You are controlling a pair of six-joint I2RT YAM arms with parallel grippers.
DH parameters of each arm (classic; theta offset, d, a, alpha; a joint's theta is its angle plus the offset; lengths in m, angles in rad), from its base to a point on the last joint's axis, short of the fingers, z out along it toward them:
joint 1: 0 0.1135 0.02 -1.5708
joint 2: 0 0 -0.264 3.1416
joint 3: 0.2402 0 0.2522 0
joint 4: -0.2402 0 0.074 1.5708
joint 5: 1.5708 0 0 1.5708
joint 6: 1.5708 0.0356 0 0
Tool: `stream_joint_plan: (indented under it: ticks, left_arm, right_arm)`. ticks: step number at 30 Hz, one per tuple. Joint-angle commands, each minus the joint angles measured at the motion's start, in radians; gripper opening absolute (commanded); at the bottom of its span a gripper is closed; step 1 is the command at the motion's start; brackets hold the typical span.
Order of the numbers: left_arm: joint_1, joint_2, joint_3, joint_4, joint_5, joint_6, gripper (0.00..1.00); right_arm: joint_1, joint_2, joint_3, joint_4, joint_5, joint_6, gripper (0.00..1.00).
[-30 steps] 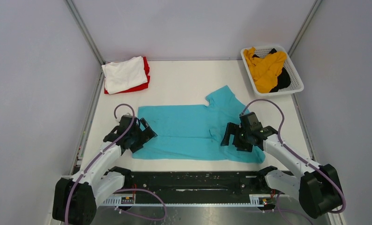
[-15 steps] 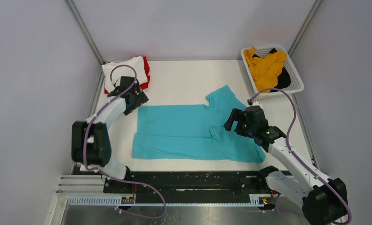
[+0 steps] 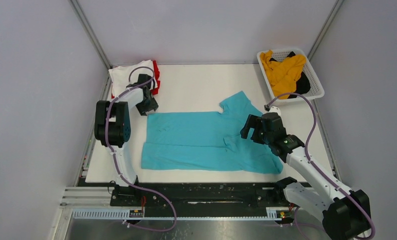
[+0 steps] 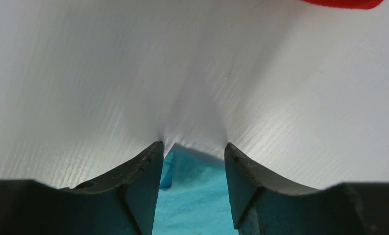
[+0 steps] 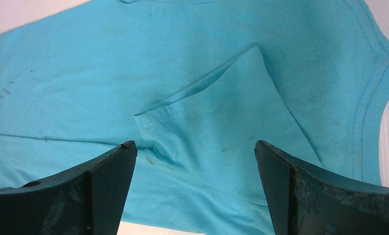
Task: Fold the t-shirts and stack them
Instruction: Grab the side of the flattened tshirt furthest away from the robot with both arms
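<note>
A teal t-shirt (image 3: pixel 201 140) lies spread flat in the middle of the table, with one sleeve folded onto its body (image 5: pixel 217 122). My left gripper (image 3: pixel 147 106) is down at its far left corner. In the left wrist view that gripper (image 4: pixel 193 146) has narrowed jaws straddling the teal corner (image 4: pixel 192 196), with gaps showing on both sides. My right gripper (image 3: pixel 251 131) hovers wide open over the shirt's right part; in the right wrist view it (image 5: pixel 195 147) holds nothing. A folded white t-shirt (image 3: pixel 131 79) lies on a red one (image 3: pixel 155 75) at the far left.
A white mesh basket (image 3: pixel 314 72) at the far right corner holds a mustard yellow t-shirt (image 3: pixel 285 72) and a black one (image 3: pixel 302 86). Grey walls close in the table on three sides. A black rail (image 3: pixel 211 192) runs along the near edge.
My left arm swung from the teal shirt's near left edge to its far left corner, and its jaws narrowed. My right gripper lifted and drew back slightly, still open.
</note>
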Motion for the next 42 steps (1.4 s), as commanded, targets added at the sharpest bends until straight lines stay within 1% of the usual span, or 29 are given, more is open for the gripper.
stream_joint_plan:
  ticks: [1,2,5,12,13,14,15,16,18,19,22,24,26,29,34,37,42]
  left_arm:
    - [0.006,-0.036,-0.018,-0.040,0.007,-0.006,0.49]
    - [0.006,-0.042,-0.029,-0.038,0.005,-0.007,0.49]
    - [0.005,-0.046,-0.050,-0.041,0.029,-0.005,0.45]
    - [-0.006,-0.079,-0.102,-0.025,0.064,0.005,0.27]
    - [-0.007,-0.083,-0.111,-0.019,0.058,0.006,0.22]
    - [-0.007,-0.084,-0.112,-0.015,0.056,0.007,0.15]
    - [-0.008,-0.083,-0.111,-0.016,0.058,0.009,0.06]
    - [-0.007,-0.084,-0.110,-0.016,0.064,0.010,0.00]
    - [-0.008,-0.091,-0.113,-0.010,0.079,0.014,0.00]
    - [-0.008,-0.097,-0.117,-0.005,0.084,0.018,0.00]
    - [-0.010,-0.131,-0.145,0.016,0.096,0.023,0.00]
    - [-0.010,-0.159,-0.166,0.034,0.110,0.026,0.00]
    - [-0.010,-0.184,-0.189,0.057,0.133,0.031,0.00]
    - [-0.009,-0.212,-0.214,0.084,0.152,0.035,0.00]
    - [-0.010,-0.226,-0.226,0.106,0.194,0.041,0.00]
    - [-0.010,-0.235,-0.233,0.115,0.208,0.046,0.00]
    - [-0.010,-0.238,-0.232,0.118,0.201,0.050,0.00]
  right_arm:
    - [0.004,0.010,0.002,0.037,0.044,-0.023,1.00]
    - [0.004,0.014,0.004,0.034,0.045,-0.023,1.00]
    - [0.003,0.020,0.013,0.023,0.051,-0.032,0.99]
    - [0.003,0.039,0.026,0.005,0.119,-0.040,1.00]
    - [0.003,0.047,0.030,0.001,0.129,-0.039,0.99]
    - [0.004,0.056,0.037,-0.002,0.143,-0.038,1.00]
    - [0.004,0.067,0.045,-0.007,0.159,-0.027,1.00]
    - [0.002,0.082,0.054,-0.011,0.181,-0.012,1.00]
    - [-0.007,0.119,0.083,-0.024,0.210,0.013,1.00]
    - [-0.015,0.140,0.101,-0.027,0.200,0.017,0.99]
    - [-0.064,0.249,0.184,-0.041,0.109,0.022,1.00]
    - [-0.099,0.338,0.281,-0.063,0.043,0.018,0.99]
    - [-0.121,0.436,0.377,-0.081,0.019,-0.003,1.00]
    - [-0.144,0.604,0.543,-0.104,0.006,-0.045,1.00]
    - [-0.188,0.914,0.880,-0.183,-0.064,-0.081,1.00]
    - [-0.204,1.071,1.055,-0.200,-0.132,-0.070,1.00]
    - [-0.215,1.296,1.331,-0.223,-0.178,-0.031,0.99]
